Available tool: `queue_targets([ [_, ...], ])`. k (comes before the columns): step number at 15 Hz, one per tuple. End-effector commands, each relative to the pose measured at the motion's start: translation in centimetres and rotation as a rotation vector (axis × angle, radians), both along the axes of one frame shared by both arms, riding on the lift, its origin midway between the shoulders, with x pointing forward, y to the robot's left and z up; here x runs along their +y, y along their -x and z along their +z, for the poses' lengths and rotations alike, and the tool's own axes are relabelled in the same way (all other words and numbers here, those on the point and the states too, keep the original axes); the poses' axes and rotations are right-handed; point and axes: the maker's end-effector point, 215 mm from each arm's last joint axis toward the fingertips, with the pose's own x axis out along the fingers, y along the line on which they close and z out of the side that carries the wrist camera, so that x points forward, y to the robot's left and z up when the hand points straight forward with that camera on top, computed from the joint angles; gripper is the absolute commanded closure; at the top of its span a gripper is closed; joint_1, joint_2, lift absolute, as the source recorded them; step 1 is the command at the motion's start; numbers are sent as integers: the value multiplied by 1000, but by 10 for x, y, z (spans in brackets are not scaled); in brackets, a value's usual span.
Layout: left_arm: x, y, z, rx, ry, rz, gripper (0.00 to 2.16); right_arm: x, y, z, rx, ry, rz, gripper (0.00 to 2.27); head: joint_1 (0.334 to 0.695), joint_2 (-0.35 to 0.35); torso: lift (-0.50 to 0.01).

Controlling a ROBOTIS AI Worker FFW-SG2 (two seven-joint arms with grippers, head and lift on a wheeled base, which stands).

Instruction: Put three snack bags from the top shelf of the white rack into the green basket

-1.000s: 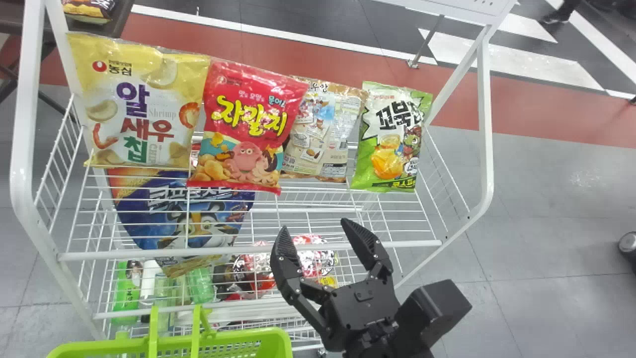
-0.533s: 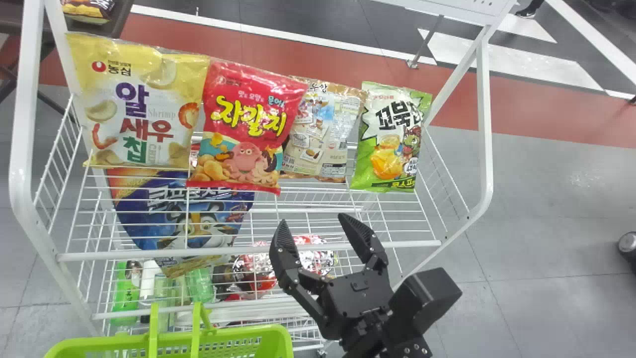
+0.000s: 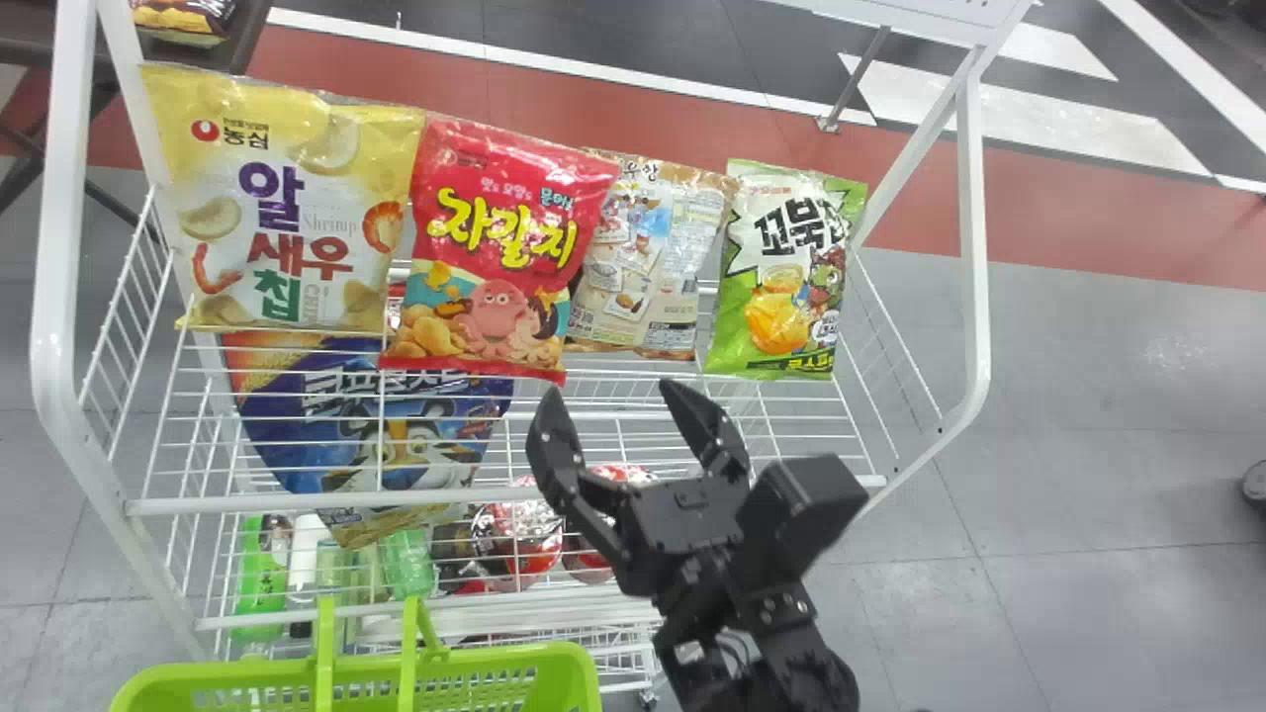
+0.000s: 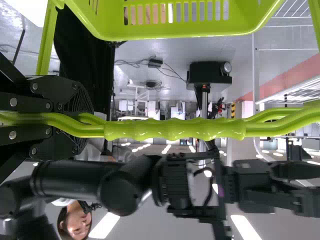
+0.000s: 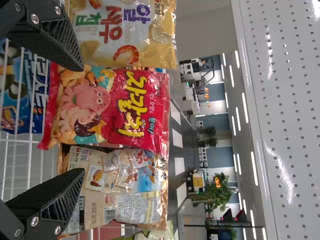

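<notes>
"Head view: tool state, quick?"

"Right gripper (image 3: 609,389) spread wide, nothing in it, just off the front of the snack row. Left gripper (image 4: 79,122) clamped on the handles (image 4: 175,129) of the green basket (image 3: 579,672), parked low before the rack."

"Target?"

"Can't be sure; my bet's the red bag (image 3: 499,247). It's on the top shelf (image 3: 316,503) of the white rack (image 3: 59,297), between the yellow bag (image 3: 287,208) and the brown bag (image 3: 648,257); green bag (image 3: 786,272) past that. Right wrist view has the red one ahead, mostly between the finger lines."

"Handling?"

"Light, soft, probably air-filled. Slick film, crushable snacks. Take it by both side edges, about mid-height, gentle squeeze. Too hard and it crumbles or pops; too loose and it slides out. The brown neighbour sits right alongside, so a finger could snag it."

"Pointing?"

"Upright, printed front to the robot, leaning back. Long axis runs bottom to top, top end tipped a little to the robot's right. Brown one's upright too, but barcode panel forward."

"Next?"

"Forward, a finger each side, then close."
</notes>
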Motion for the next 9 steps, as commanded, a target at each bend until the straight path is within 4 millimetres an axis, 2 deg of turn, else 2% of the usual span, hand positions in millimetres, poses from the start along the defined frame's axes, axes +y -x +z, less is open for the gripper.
queue_targets([
  [1,0,1,0,1,-1,-4,2152,13,-31,-10,14,20,17,97,695,-303,0],
  [5,-1,3,-1,3,-2,-9,2152,27,-74,-24,28,31,28,113,695,-242,0],
  [9,0,2,-3,5,-7,-10,2152,39,-108,-21,17,20,28,117,695,-196,0],
])
